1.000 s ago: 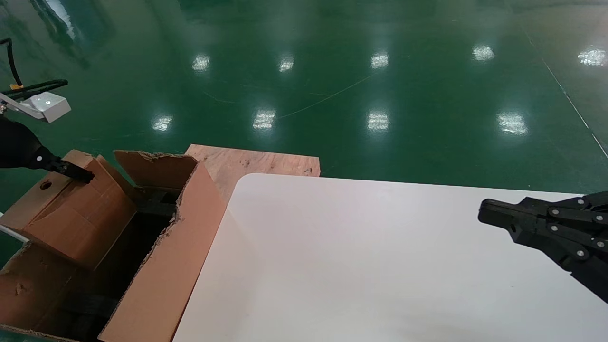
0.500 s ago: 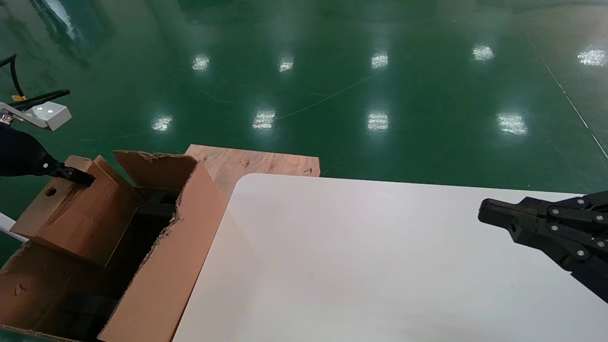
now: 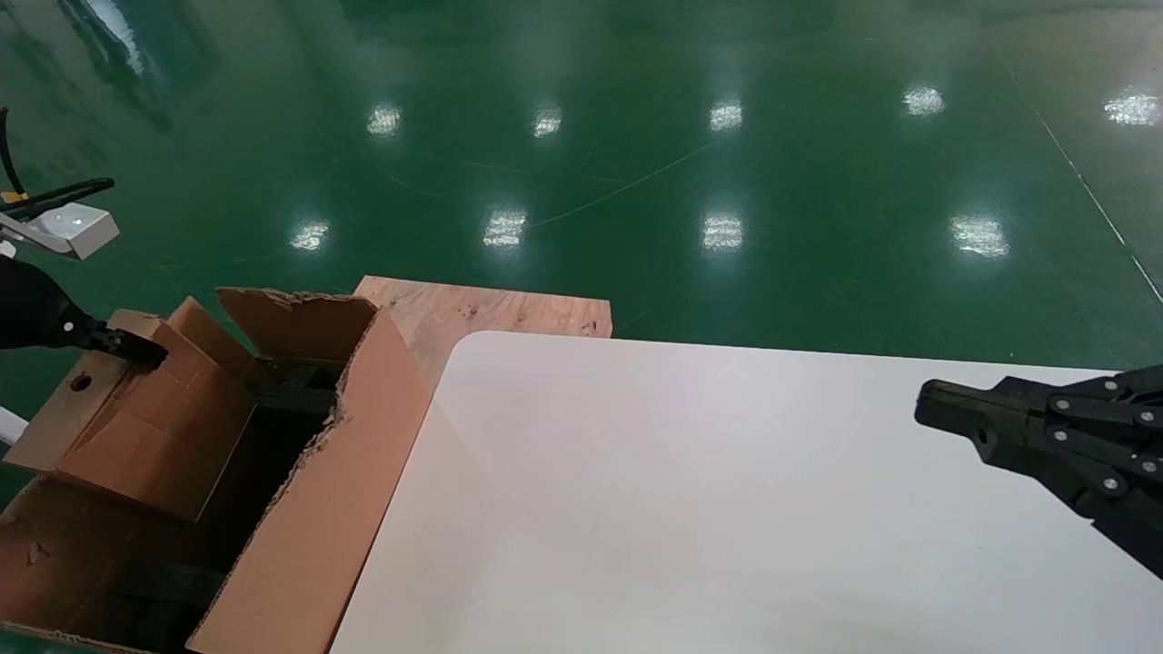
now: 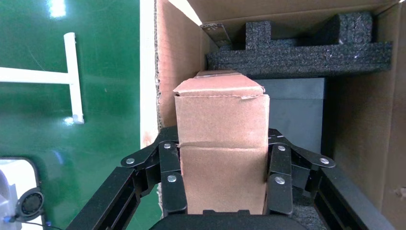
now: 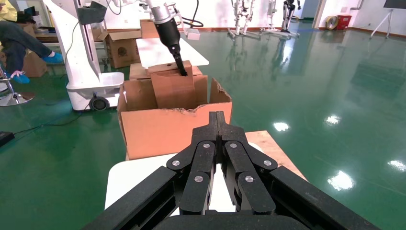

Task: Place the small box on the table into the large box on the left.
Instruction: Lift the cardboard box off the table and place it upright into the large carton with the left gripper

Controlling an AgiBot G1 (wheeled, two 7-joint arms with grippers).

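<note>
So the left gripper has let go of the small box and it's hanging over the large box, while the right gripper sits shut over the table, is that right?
Not quite. The left gripper has not let go: the left wrist view shows its fingers clamped on both sides of the small box. The rest holds: the box hangs over the large box, and the right gripper sits shut over the table.

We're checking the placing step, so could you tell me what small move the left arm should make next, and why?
Probably lower it: the left gripper grips the small box above the large box, over its black foam; right gripper is parked, shut.
</note>
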